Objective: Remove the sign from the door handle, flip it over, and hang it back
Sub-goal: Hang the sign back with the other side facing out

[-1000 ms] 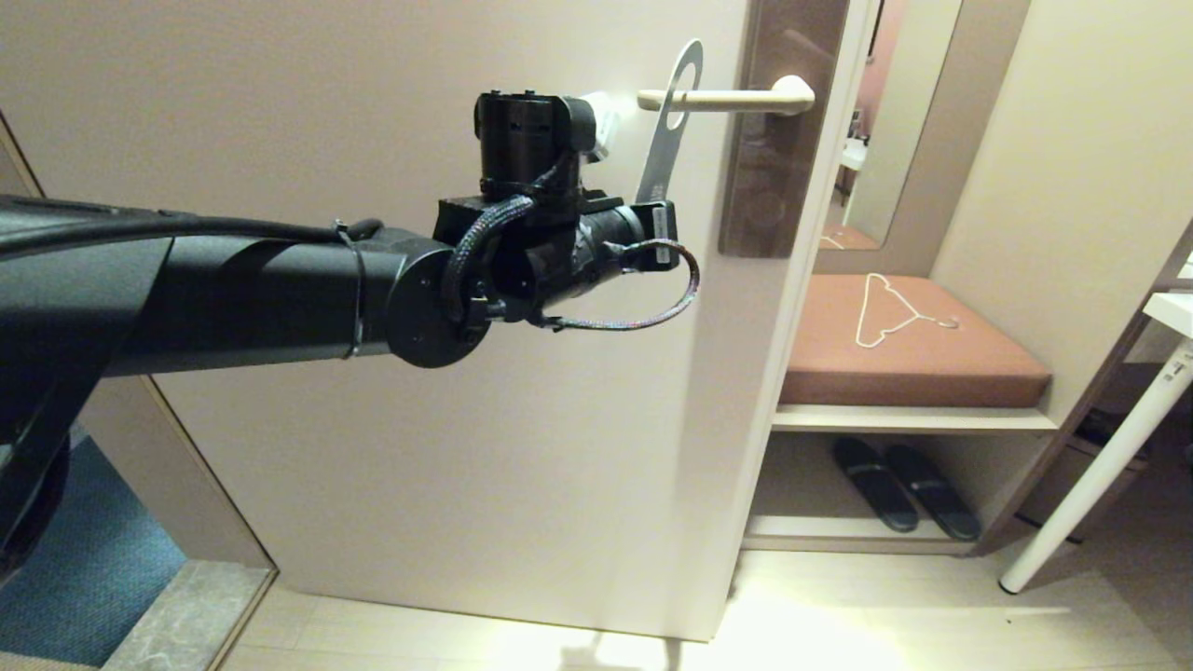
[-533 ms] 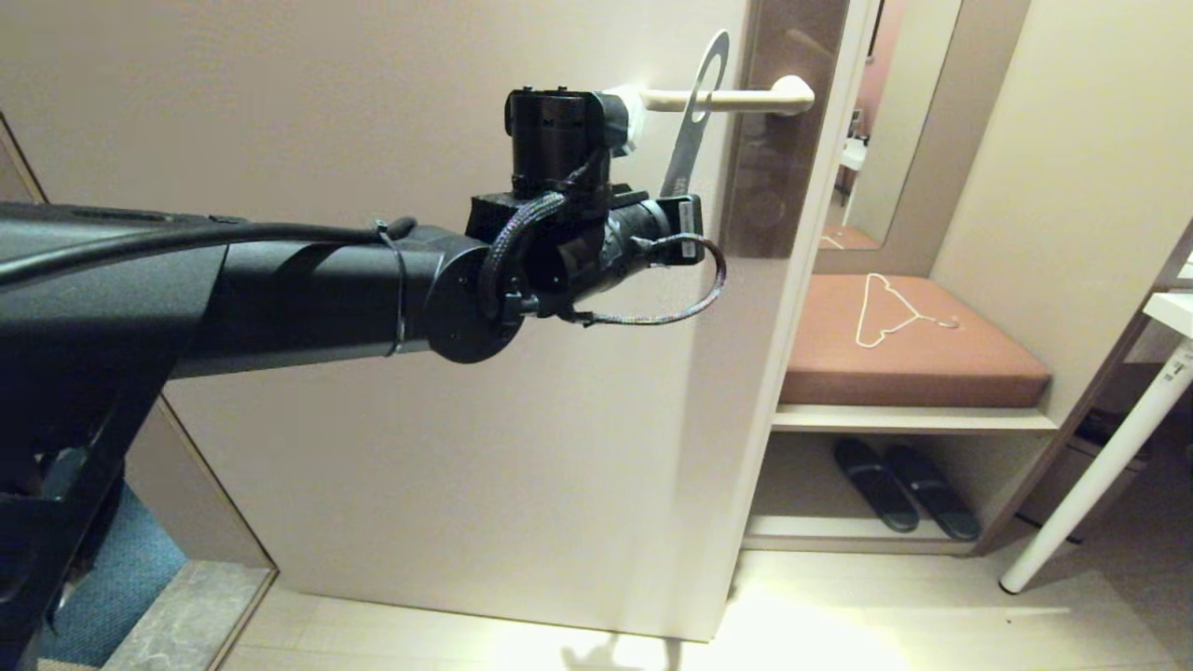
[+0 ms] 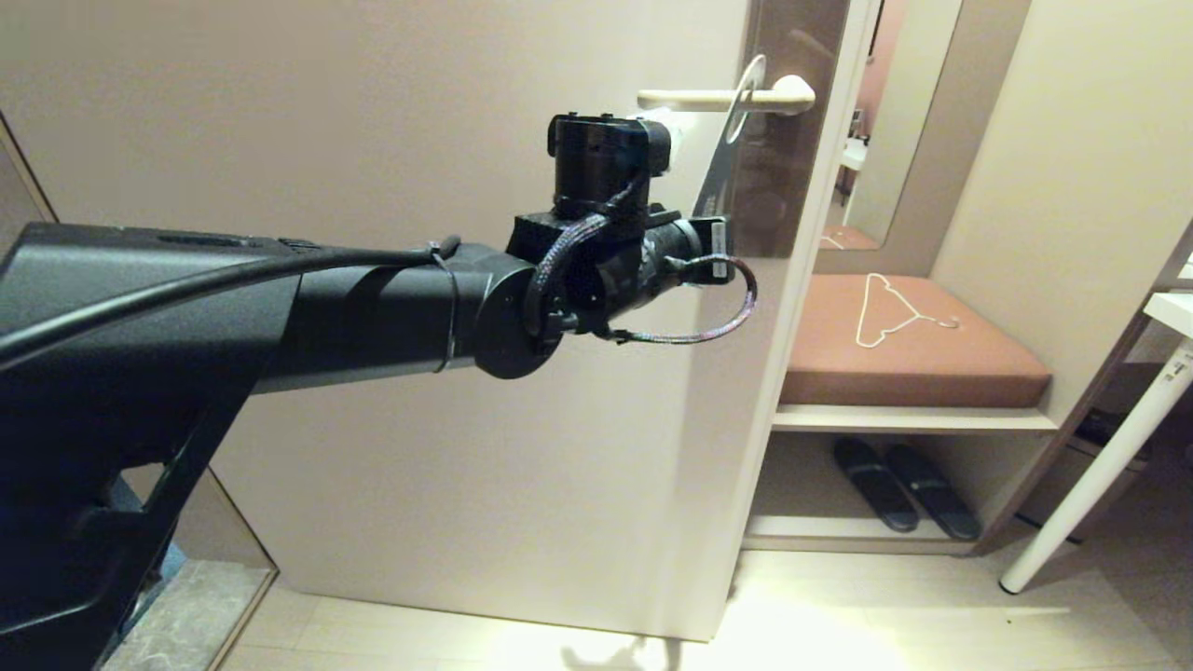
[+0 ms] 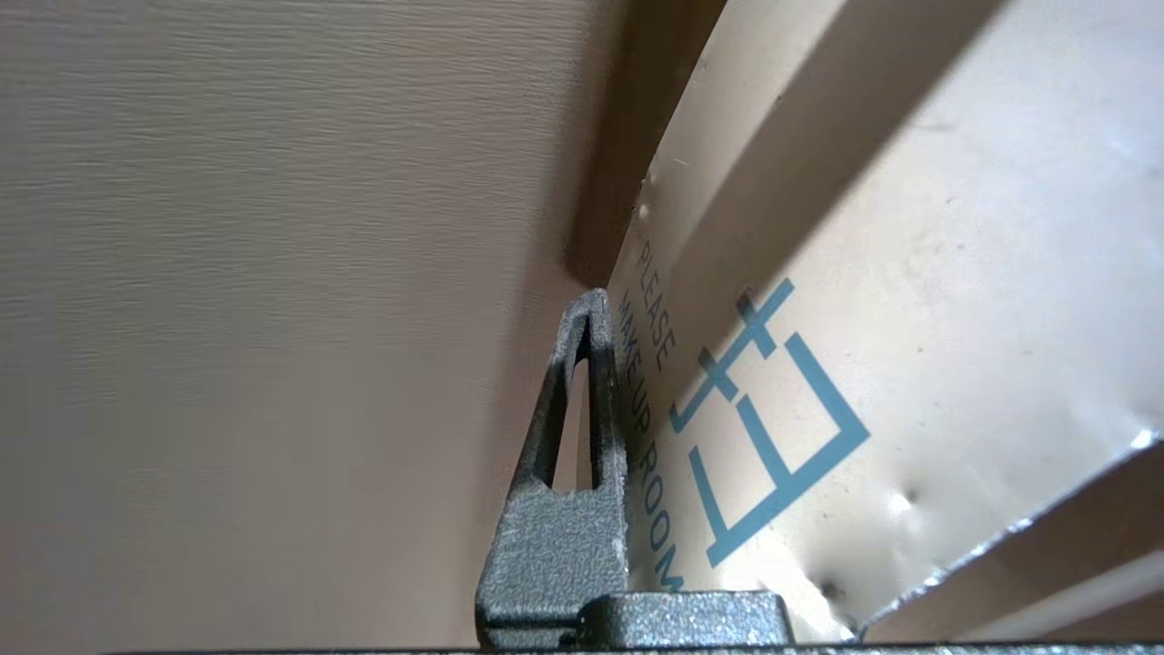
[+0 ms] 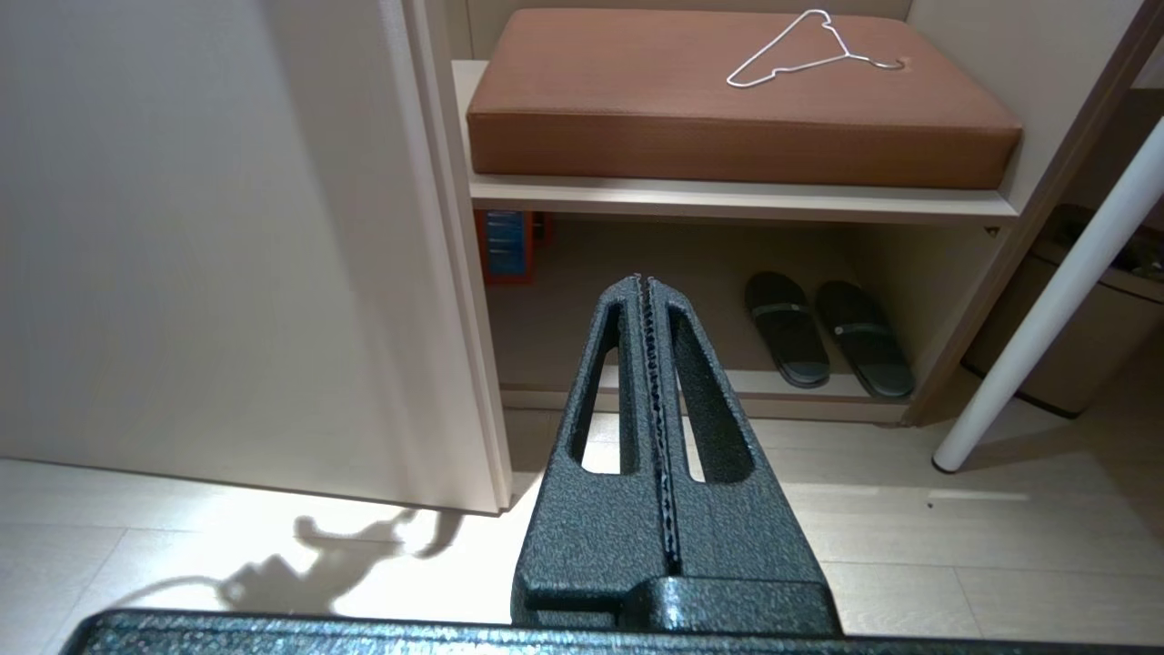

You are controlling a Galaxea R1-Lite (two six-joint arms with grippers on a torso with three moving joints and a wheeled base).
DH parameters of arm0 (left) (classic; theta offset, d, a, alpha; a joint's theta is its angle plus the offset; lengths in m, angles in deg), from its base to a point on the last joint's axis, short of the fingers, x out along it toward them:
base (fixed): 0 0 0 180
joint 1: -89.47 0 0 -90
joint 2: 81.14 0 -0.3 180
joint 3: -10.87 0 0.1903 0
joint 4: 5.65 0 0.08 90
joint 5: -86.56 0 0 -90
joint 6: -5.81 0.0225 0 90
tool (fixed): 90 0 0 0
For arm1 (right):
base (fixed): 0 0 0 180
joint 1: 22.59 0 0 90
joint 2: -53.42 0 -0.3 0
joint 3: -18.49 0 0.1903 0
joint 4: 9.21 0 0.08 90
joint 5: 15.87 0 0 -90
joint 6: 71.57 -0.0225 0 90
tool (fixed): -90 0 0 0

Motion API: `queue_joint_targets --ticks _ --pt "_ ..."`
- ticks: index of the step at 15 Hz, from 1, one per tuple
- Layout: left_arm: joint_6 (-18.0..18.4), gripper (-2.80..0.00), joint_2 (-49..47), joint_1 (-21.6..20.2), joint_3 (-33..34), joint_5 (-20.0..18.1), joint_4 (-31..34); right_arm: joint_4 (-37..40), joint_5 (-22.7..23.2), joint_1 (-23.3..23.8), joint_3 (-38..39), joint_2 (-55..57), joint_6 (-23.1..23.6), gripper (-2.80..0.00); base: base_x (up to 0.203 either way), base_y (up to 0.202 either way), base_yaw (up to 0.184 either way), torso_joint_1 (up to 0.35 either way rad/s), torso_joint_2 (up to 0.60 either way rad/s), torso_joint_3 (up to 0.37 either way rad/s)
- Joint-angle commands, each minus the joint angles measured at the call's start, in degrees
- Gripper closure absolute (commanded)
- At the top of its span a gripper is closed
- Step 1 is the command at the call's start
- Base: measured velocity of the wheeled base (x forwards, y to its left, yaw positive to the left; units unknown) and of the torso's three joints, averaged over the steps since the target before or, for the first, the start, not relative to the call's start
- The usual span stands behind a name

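Flat door-hanger sign [image 3: 726, 154] with oval hole threaded on slim beige-champagne lever door handle [image 3: 708, 96], close to the handle's pivot end by the dark brown plate [image 3: 792, 177]; sign tilted, seen nearly edge-on from the head camera, lower end slanting toward the arm. White face with "PLEASE MAKE UP ROOM" in blue-grey lettering and a blue character visible in left wrist view [image 4: 818, 346]. Left tool [image 3: 694, 200] closed on lower part of sign, one dark textured finger [image 4: 573, 437] pressed flat against the printed face, just off the cream door [image 3: 373, 140]. Left arm reaching in from the left, wrist just below the handle. Right tool [image 5: 653, 382] fully closed, gripping nothing, parked low and pointing toward the floor and shelf unit. Beyond the door edge: brown cushion [image 3: 909, 340] on upper shelf with white wire coat hanger [image 3: 885, 312] lying on it; pair of dark slippers [image 3: 904, 494] on lower shelf. White slanted table leg [image 3: 1090, 485] at far right, pale plank floor [image 3: 839, 606] below.
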Motion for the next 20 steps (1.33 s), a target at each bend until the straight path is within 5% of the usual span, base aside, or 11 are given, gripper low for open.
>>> queue_joint_targets --ticks 1,11,12,20 --pt "-0.12 0.0 -0.37 0.41 -0.27 0.05 -0.12 0.03 -0.01 0.0 0.0 0.07 0.0 0.0 0.0 0.0 0.0 0.0 0.0 0.0" --pt "1.11 0.0 -1.14 0.5 -1.3 -0.12 -0.03 0.03 -0.01 0.0 0.0 0.07 0.0 0.0 0.0 0.0 0.0 0.0 0.0 0.0" --pt "1.11 -2.8 -1.14 0.5 -1.3 -0.03 -0.03 0.03 -0.01 0.0 0.0 0.07 0.0 0.0 0.0 0.0 0.0 0.0 0.0 0.0" --pt "0.66 -2.8 1.68 1.34 0.97 0.06 -0.38 0.03 -0.01 0.0 0.0 0.07 0.0 0.0 0.0 0.0 0.0 0.0 0.0 0.0"
